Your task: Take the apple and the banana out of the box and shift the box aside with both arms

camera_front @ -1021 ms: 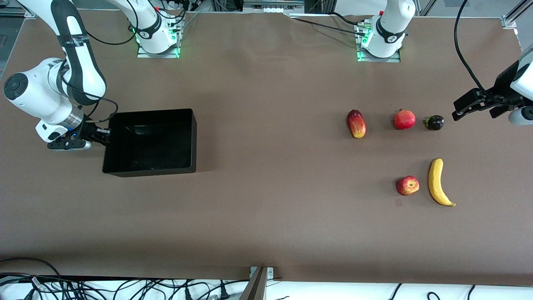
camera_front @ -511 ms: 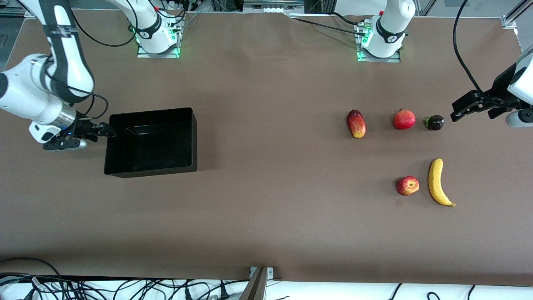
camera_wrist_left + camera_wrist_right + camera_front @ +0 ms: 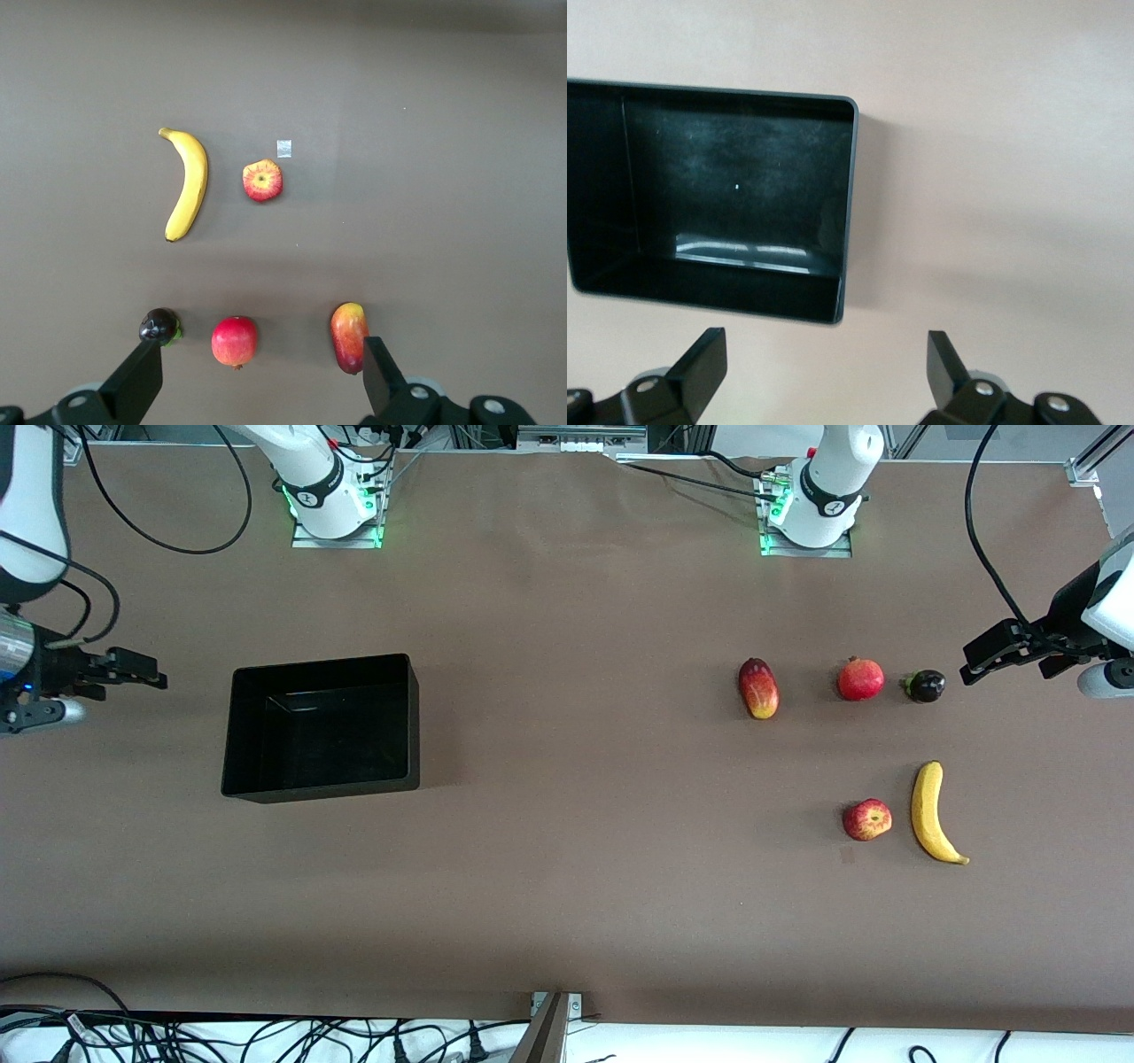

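Right gripper [image 3: 146, 673] wide open and empty, just beside the glossy black open-top plastic box [image 3: 321, 728] at its arm's end. Left gripper [image 3: 983, 657] wide open, empty; red apple [image 3: 867, 819] and yellow curved banana [image 3: 932, 811] on the table near it.

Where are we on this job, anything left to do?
Looks done: the apple and banana lie on the table at the left arm's end, and the box sits empty at the right arm's end. Nothing in hand: the right gripper hangs open beside the box, clear of it; the left gripper is open by the fruit. Nothing visibly left.
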Action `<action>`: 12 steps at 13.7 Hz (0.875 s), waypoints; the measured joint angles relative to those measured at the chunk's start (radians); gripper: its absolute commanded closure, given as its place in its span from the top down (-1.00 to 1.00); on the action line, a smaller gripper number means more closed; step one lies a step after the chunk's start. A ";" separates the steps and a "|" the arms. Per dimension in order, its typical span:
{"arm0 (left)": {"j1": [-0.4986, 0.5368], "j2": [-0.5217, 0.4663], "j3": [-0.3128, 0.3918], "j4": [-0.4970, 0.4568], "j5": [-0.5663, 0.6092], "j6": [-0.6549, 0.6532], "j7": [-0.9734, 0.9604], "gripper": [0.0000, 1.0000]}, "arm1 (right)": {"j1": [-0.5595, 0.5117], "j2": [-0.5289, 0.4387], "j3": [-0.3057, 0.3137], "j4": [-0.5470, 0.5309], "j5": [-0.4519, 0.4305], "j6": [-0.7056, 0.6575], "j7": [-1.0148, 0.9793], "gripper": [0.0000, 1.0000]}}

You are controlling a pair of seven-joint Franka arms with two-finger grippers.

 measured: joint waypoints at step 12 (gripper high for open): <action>0.034 -0.004 -0.034 0.000 0.000 -0.001 0.000 1.00 | -0.192 -0.010 0.287 0.211 -0.131 -0.242 0.127 1.00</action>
